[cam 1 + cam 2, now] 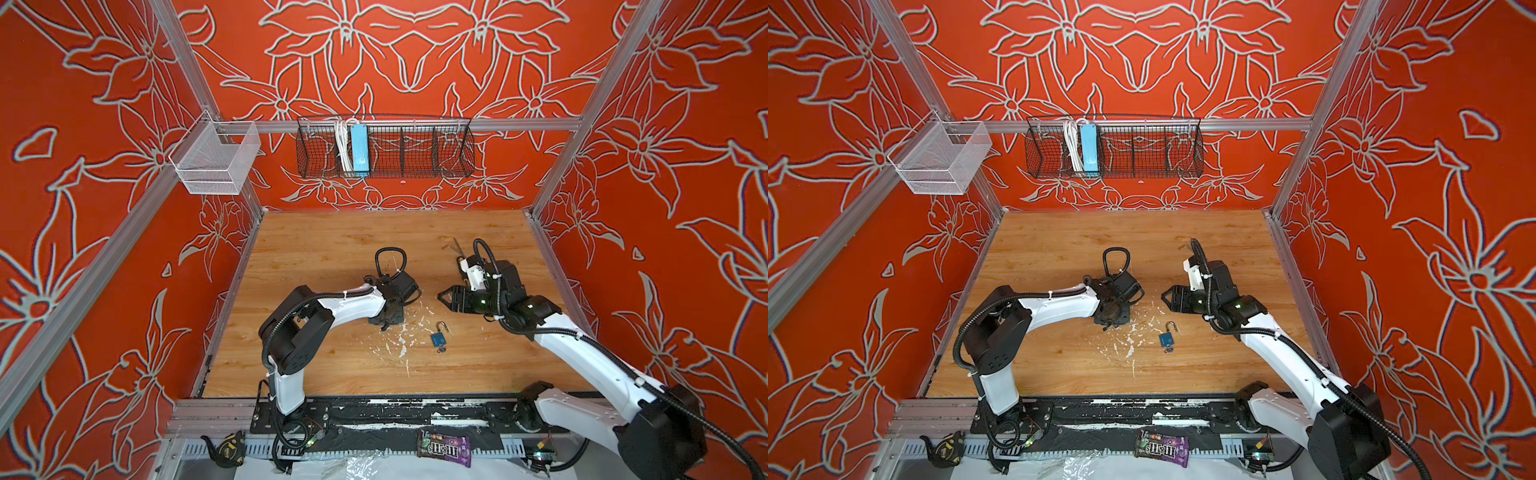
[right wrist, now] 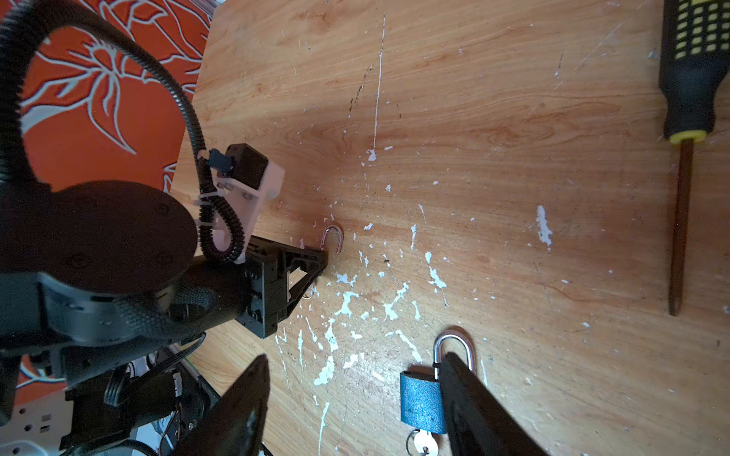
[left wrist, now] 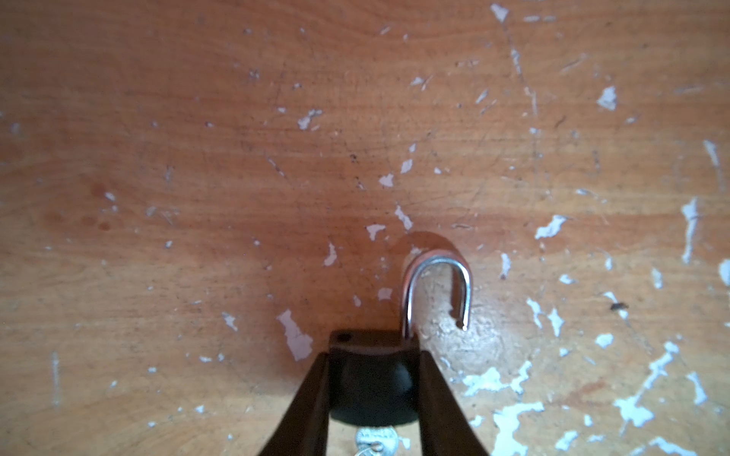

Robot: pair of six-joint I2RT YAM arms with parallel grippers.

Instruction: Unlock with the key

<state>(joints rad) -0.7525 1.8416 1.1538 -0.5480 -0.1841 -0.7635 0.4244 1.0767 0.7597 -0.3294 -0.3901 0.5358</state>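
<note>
**Bimanual unlocking cell, release stage.** The left end effector [image 3: 373, 357] grasps the dark padlock [image 3: 371, 387] by the flanks of its body, at or just above the middle of the bench [image 1: 332, 249]. Whether the body rests on the wood cannot be told. Its shackle [image 3: 467, 292] stands open, the free leg clear of the body, and its key [image 3: 375, 440] sits at the keyway end. The right end effector [image 2: 354, 357] is released and empty, fingers wide. It hangs over the blue padlock [image 2: 420, 398], which lies flat toward the front edge, right of centre. One finger crosses this padlock in the right wrist view, and contact cannot be judged.

**Step in hand (judged):** with the shackle sprung, what is left is letting the dark padlock go.
- Part the fingers evenly and fully.
- Withdraw along the finger axis, so that neither finger drags the body or snags the key ring.

**Count:**
- Padlocks: two, both with open shackles.
- Keys: two, one per lock; the blue padlock's key [image 2: 424, 444] is inserted.
- Screwdriver [image 2: 689, 79]: one, well apart from both locks.
- End effectors: two.
</note>
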